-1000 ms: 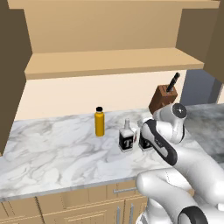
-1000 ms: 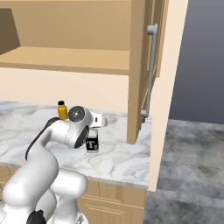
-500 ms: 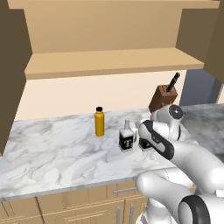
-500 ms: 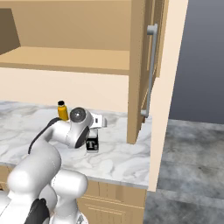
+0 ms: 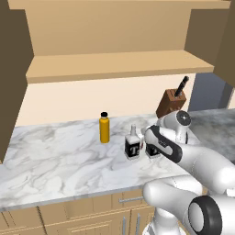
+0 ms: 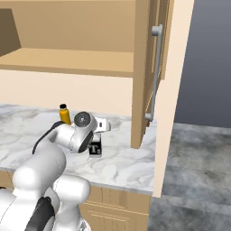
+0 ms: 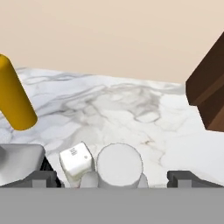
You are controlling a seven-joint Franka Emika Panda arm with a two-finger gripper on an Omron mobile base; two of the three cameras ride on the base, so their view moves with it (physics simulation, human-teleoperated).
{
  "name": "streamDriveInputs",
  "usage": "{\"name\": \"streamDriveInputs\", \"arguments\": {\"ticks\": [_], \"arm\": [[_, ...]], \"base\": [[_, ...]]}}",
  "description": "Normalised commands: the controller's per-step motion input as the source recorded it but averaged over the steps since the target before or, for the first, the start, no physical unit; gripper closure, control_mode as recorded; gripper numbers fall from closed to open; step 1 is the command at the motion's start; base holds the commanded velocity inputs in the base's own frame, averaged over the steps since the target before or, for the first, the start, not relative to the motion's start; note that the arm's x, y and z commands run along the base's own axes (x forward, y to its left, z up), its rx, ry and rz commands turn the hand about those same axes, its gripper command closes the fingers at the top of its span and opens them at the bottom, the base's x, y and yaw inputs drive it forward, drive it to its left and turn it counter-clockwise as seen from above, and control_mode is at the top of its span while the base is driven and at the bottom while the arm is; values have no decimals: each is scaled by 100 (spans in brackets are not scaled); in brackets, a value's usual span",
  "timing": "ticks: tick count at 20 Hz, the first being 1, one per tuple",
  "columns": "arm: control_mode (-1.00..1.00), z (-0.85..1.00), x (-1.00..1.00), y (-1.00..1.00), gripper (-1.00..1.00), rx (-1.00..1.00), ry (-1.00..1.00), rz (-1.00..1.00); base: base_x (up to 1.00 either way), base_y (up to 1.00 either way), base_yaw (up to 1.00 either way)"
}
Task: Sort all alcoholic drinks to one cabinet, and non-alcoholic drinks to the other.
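Observation:
Two pale "T"-label bottles, the alcoholic drinks, stand on the marble counter. One (image 5: 133,145) is in plain sight; the other (image 6: 94,148) is mostly behind my hand. My gripper (image 5: 153,147) is open and low over that second bottle. In the hand view its white cap (image 7: 119,164) sits between the two fingertips (image 7: 183,177) of the gripper (image 7: 113,178), with nothing gripped. The orange non-alcoholic bottle (image 5: 104,129) (image 7: 15,98) stands upright to the left. The wide cabinet's shelf (image 5: 119,68) runs overhead. The narrow cabinet's door (image 6: 173,67), with a grey bar handle (image 6: 155,72), is at the right.
A dark brown knife block (image 5: 171,102) (image 7: 210,92) stands just behind and to the right of my hand. The counter's front edge (image 5: 69,199) runs below the bottles. A dark brown cabinet door (image 5: 13,78) hangs open at the left.
The hand has shifted a little to the left over the bottles. The jaws have stayed open and the bottles have not moved.

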Motion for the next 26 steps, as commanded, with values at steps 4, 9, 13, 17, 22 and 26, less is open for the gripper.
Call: {"name": "streamDriveInputs", "arguments": {"ticks": [4,9,13,17,22,26], "arm": [[-100,-6,7,0,100,0,0,3],[-100,-14,4,0,100,0,0,2],[-100,-4,0,0,100,0,0,0],[-100,0,0,0,100,0,0,0],[-100,-3,0,0,100,0,0,0],[-100,0,0,0,100,0,0,0]], "base": [[0,0,0],[0,0,0],[0,0,0],[0,0,0],[0,0,0],[0,0,0]]}}
